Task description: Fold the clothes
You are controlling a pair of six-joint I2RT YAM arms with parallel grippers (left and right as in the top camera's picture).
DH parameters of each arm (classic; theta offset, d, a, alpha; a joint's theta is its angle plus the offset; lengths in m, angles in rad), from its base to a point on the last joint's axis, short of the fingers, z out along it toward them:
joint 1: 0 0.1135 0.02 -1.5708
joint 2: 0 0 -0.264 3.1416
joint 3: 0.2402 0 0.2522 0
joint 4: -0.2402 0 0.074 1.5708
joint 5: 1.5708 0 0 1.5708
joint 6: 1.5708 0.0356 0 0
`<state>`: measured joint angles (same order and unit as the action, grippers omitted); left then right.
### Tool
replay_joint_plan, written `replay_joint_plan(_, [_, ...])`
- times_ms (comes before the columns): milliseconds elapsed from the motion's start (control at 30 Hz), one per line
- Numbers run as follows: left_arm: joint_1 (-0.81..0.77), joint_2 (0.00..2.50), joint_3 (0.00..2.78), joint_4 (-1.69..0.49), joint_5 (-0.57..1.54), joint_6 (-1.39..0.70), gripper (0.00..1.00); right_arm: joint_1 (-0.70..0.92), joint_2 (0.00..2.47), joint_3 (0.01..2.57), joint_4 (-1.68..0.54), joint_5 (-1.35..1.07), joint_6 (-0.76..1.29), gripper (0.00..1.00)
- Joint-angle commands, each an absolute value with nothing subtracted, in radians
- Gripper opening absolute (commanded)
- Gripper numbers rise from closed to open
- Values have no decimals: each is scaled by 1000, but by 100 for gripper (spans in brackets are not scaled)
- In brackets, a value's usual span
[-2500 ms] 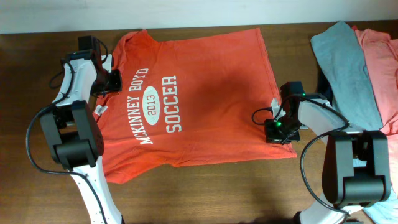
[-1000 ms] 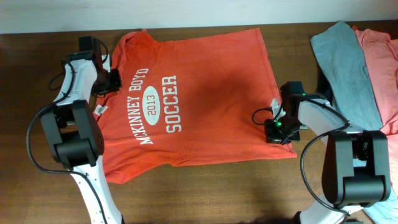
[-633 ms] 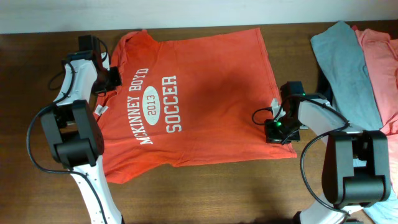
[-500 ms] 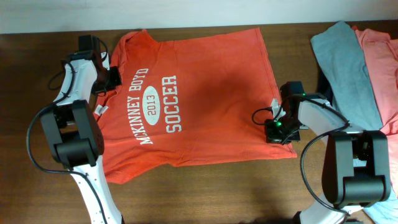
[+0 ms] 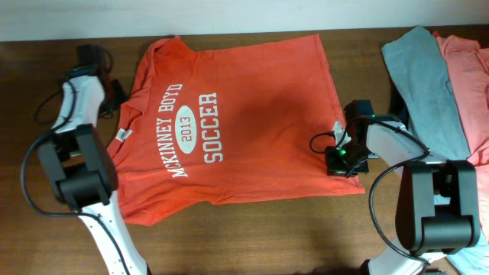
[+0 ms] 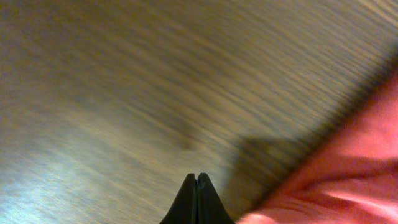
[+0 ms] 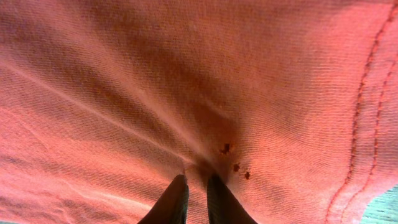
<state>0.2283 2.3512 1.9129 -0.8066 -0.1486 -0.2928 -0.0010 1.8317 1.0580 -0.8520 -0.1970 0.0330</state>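
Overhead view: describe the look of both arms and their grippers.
Both arms are alike: the left arm and right arm have white curved links between boxy black joint housings, with black cables looping alongside. A green light glows at the right wrist. The left gripper and right gripper have dark, tapered fingers.

Counter point(image 6: 124, 93) motion-blurred next to orange shirt point(image 6: 348, 168). Pink shirt point(image 5: 467, 84), rt of orange shirt, cut off at pic edge; grey shirt point(image 5: 428, 84) btm hidden behind rt arm point(image 5: 405, 149).
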Motion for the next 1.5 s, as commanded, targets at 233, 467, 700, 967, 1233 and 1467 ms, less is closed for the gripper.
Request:
replay_joint_plan(233, [168, 2241, 1963, -875, 227, 100, 0, 0, 1841, 1032, -859, -142, 41, 17])
replay_joint_plan(467, [41, 2245, 1949, -936, 166, 226, 0, 0, 1841, 1032, -859, -142, 41, 17])
replay_joint_plan(700, [24, 2349, 1944, -929, 97, 225, 0, 0, 1841, 1032, -860, -142, 41, 17])
replay_joint_plan(967, [73, 2383, 1944, -890, 37, 218, 1, 0, 1841, 1032, -860, -142, 41, 17])
replay_joint_plan(1233, [140, 2440, 1944, -884, 32, 218, 1, 0, 1841, 1032, -867, -134, 38, 17])
replay_joint_plan(1467, [233, 2446, 1957, -851, -72, 84, 1, 0, 1841, 1032, -867, -134, 38, 18])
